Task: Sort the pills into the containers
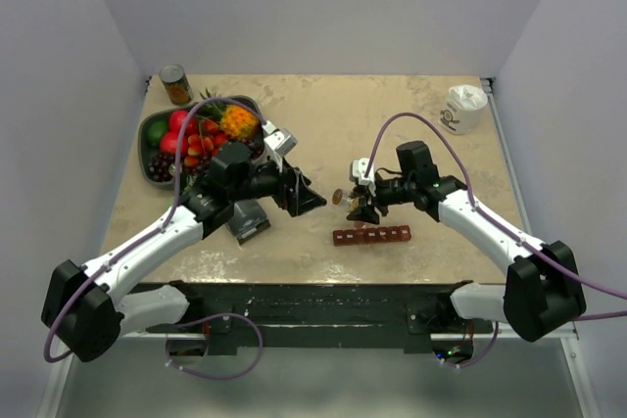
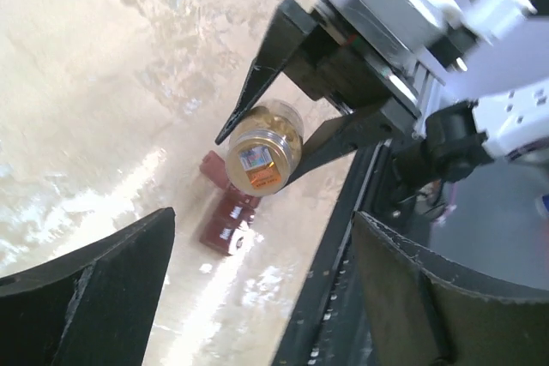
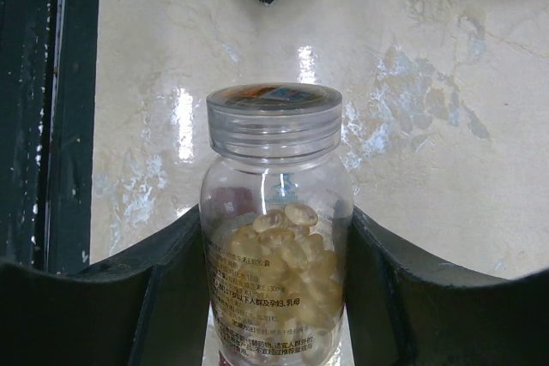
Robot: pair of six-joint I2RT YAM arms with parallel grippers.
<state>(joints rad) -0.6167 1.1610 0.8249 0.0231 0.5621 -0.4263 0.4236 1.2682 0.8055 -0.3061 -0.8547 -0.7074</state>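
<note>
Holding one clear, capped bottle (image 3: 274, 212) above the near centre of the table (image 1: 323, 115), my right gripper (image 1: 361, 205) pinches its sides. The pills (image 3: 287, 250) inside are tan-orange ovals, too many to count. One dark red strip of containers (image 1: 372, 236) lies just nearer. My left gripper (image 1: 312, 199) is spread and empty, left of the bottle.

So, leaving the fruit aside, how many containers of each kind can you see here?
pill bottle: 1
compartment strip: 1
fruit bowl: 1
metal can: 1
white cup: 1
Total: 5
</note>
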